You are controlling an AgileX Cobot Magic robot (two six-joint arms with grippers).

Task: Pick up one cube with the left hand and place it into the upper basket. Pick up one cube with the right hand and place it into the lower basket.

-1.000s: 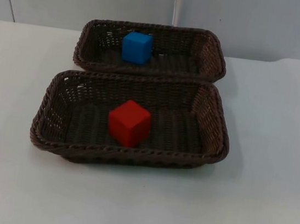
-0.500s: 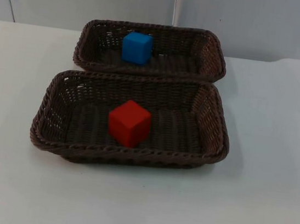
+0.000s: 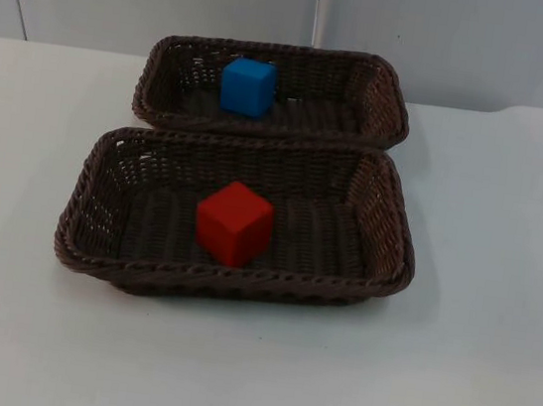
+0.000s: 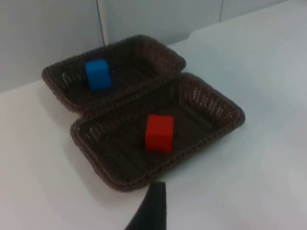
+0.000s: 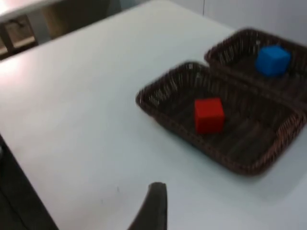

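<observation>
Two brown wicker baskets sit touching at mid-frame of the top view on the white table [image 3: 487, 392]. A blue cube [image 3: 248, 87] lies in the upper basket [image 3: 390, 103], a red cube [image 3: 234, 223] in the lower basket [image 3: 392, 239]. One black fingertip [image 4: 151, 211] shows for the left gripper, another [image 5: 153, 208] for the right; whether either is wide or narrow cannot be told.
</observation>
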